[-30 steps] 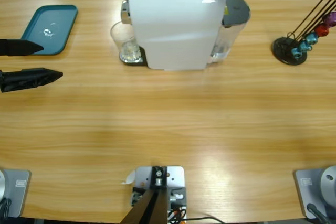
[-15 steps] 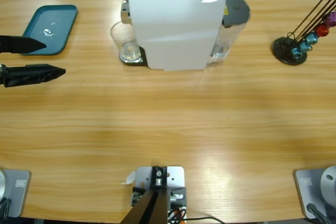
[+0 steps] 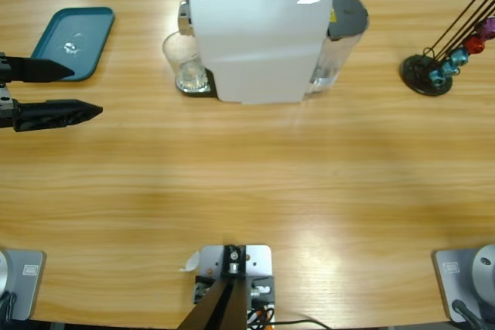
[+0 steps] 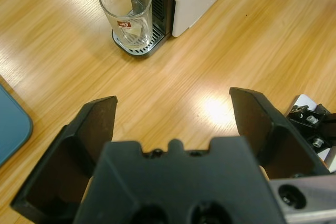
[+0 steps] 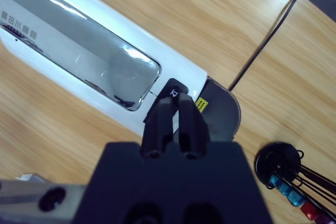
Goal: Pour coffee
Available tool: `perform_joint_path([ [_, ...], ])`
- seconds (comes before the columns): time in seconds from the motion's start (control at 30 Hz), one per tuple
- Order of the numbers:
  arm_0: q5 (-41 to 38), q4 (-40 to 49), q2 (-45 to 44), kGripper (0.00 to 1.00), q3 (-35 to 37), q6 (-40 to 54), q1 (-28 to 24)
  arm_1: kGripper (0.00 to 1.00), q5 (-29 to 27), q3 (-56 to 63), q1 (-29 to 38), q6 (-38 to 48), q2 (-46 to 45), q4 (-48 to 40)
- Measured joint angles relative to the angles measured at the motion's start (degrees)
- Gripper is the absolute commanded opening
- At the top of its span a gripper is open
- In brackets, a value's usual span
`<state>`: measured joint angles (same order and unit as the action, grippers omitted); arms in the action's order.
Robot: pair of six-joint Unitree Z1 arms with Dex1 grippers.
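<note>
- The glass (image 3: 184,62) is seen upright on the drip tray (image 4: 137,49), touching the front of the coffee machine (image 3: 259,36), directly under its spout; long axis is vertical, mouth up.
- The coffee (image 4: 133,36) can only be made out as a pale, shallow layer at the glass bottom; whether any brown liquid is really there can't be told w/ certainty.
- The left gripper (image 3: 77,90) is held over the table (image 3: 247,183), well apart from the machine, on the glass side. Its jaws are spread wide w/ nothing between them.
- Key relation: from the left gripper the glass lies straight ahead along the jaw line, between gripper and machine, slightly toward the teal tray (image 3: 73,40) side. In the left wrist view it is seen up ahead of the jaw gap, left of centre.
- The left arm is judged the nearer one for a grasp: a level approach across the glass's vertical axis would be called for, w/ the jaws passed either side of the glass wall.
- The right gripper (image 5: 177,109) is held above the machine's top, near its black button (image 5: 172,91); jaws are pressed together, nothing pinched. Only the dark tip of the right gripper is seen in the high view, at the top edge.
- The capsule stand (image 3: 429,71) is set well apart from the machine, on the side away from the glass; it isn't judged to be in the way.
- Risk judged: the glass is close against the machine front, so the inner jaw has little room.
</note>
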<state>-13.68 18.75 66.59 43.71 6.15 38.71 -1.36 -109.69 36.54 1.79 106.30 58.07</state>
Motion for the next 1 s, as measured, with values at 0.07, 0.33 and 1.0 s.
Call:
perform_joint_path([
  [0.07, 0.0, 0.0, 0.0, 0.936, 0.0, 0.0, 0.02, 0.0, 0.02, 0.0, 0.5, 0.04, 0.12, -0.01],
  [0.33, 0.0, 0.47, 0.0, 0.935, 0.0, 0.0, 0.25, 0.0, 0.02, 0.0, 1.1, 0.04, 0.16, -0.02],
  [1.0, 0.0, 0.9, 0.04, 0.931, 0.02, 0.0, 0.55, 0.0, -1.66, -0.08, 1.1, 0.04, 1.54, -0.05],
])
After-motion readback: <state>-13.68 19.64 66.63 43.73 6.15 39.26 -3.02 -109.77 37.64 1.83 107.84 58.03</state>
